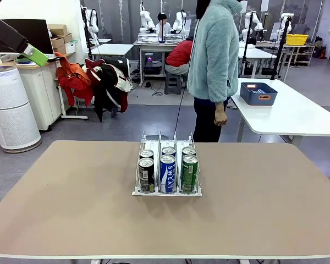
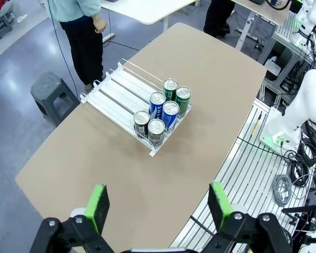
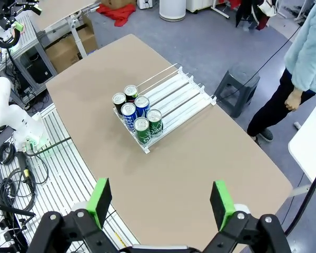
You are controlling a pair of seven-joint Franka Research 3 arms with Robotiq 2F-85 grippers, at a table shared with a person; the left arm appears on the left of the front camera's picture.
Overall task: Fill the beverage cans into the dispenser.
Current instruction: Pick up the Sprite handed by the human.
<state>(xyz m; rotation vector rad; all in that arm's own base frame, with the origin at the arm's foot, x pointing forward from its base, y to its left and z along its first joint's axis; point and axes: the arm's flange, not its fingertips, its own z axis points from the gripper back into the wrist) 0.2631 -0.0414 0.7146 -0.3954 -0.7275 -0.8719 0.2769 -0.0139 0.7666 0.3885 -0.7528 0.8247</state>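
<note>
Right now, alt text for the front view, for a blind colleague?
A clear three-lane dispenser on the tan table holds six cans, two per lane: black cans left, blue SWEAT cans middle, green cans right. A person stands beyond the far edge.

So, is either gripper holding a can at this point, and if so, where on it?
Nothing is held. The left gripper and right gripper are both open and empty; all six cans stand in the dispenser.

Lab with workbenches (image 1: 297,118) and cables (image 2: 282,185)
</note>
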